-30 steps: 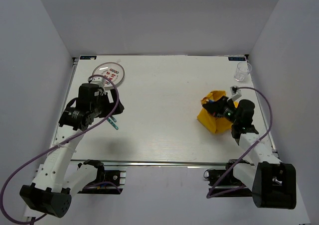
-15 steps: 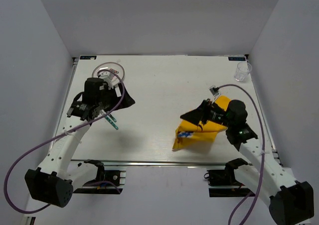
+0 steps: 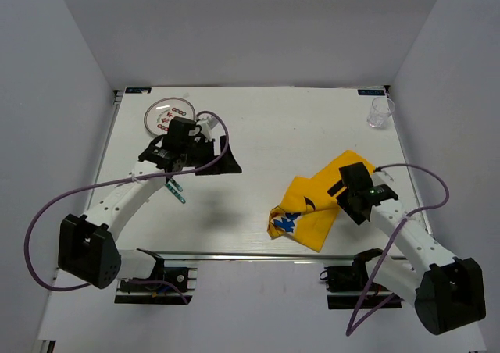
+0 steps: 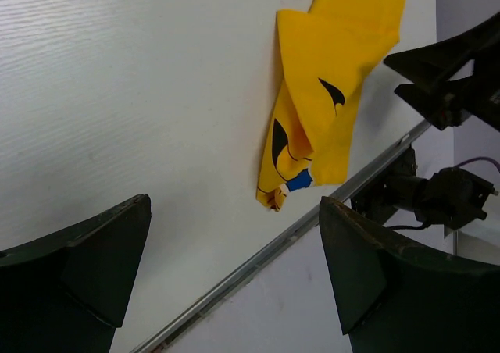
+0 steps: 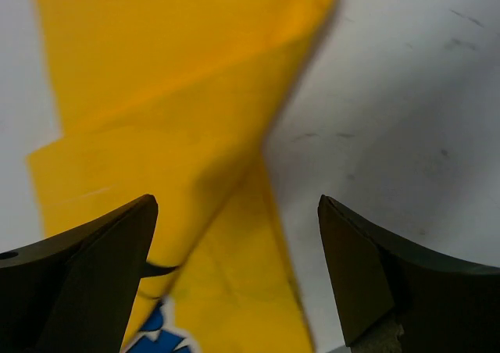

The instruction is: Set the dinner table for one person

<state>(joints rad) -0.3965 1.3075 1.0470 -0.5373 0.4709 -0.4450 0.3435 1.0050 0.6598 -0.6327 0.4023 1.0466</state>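
Right tool (image 5: pixel 237 202) spread above folded yellow cloth placemat (image 3: pixel 312 211).

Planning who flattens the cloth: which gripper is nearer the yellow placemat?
Right. The right gripper is open above the yellow placemat, at its right edge; the left gripper is open well to its left, near the plate.
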